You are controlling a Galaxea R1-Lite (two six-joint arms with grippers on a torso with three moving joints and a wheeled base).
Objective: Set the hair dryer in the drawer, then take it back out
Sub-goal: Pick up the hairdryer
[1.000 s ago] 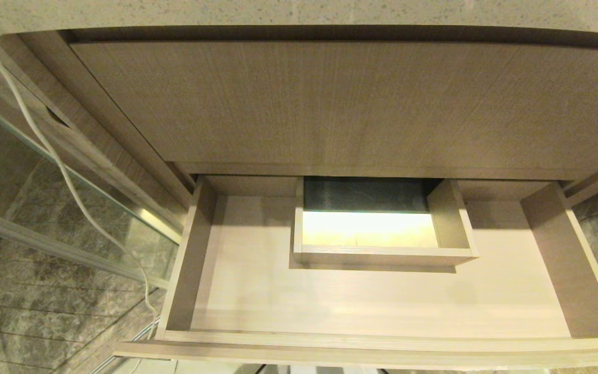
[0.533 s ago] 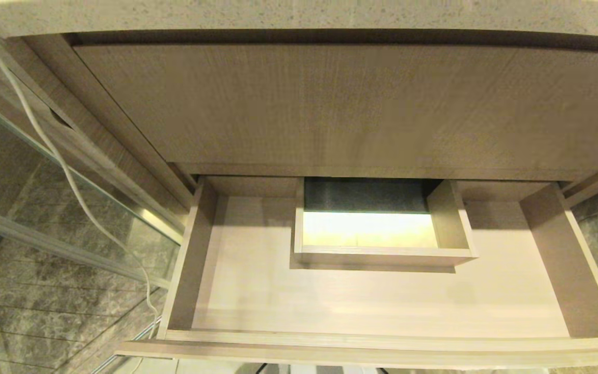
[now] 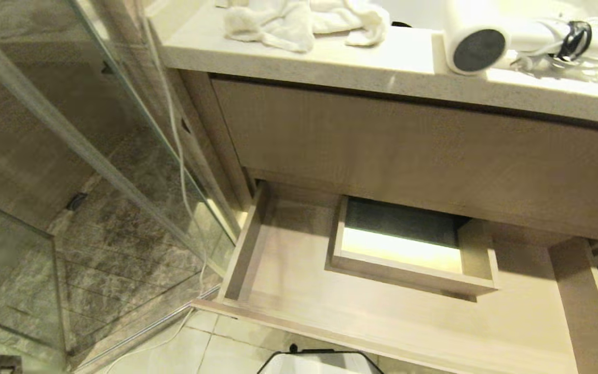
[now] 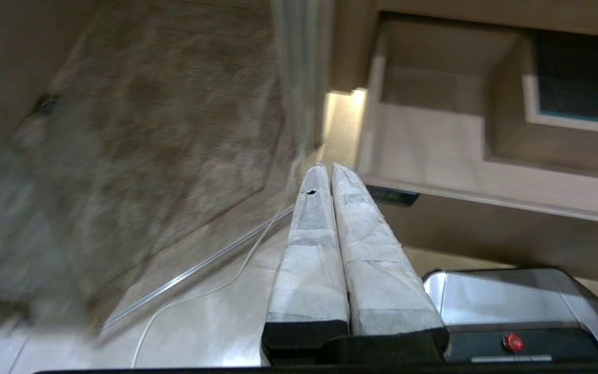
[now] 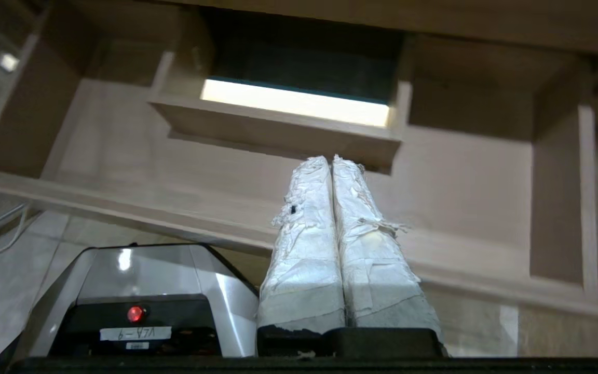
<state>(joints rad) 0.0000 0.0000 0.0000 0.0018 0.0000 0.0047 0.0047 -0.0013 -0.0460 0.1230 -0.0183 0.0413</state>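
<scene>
The left claw (image 4: 330, 171), its two white-taped fingers pressed flat together with nothing between them, is hanging low over the pale tiled floor (image 4: 211, 322), near the front left corner of the drawer. The right claw (image 5: 330, 162) is likewise sitting fully closed and empty, its frayed white-taped fingers pointing at the drawer's inside, below the boxed cutout (image 5: 278, 130). Neither arm is showing in the head view.

The wide, shallow beige wood-grain drawer (image 3: 299, 280) is standing pulled out beneath the taller wood-grain front panel (image 3: 408, 156), and its floor is lying bare around the rectangular boxed cutout (image 3: 413, 275) at mid-back.

The white plastic hair dryer (image 3: 478, 44) is lying on its side on the speckled stone table (image 3: 330, 65) above, well apart from the drawer, its dark round end facing outward and its white cord bound with a black tie (image 3: 576, 39) beside the handle. A crumpled white towel (image 3: 299, 21) is lying farther left on the same table. A thin white cable (image 3: 177, 145) is hanging down beside the glass shower panel (image 3: 70, 135). The robot's silver-and-black base (image 3: 320, 363) is showing at the bottom edge.
</scene>
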